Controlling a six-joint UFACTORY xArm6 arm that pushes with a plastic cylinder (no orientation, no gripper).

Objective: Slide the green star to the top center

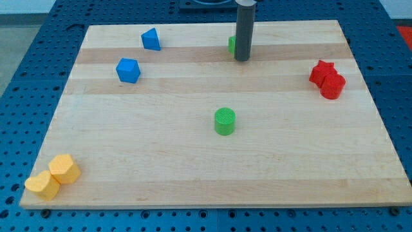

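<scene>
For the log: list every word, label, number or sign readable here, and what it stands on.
None: no readable text on the wooden board, the blocks, or the rod. My tip stands just right of the mostly hidden green block, apparently the star.
</scene>
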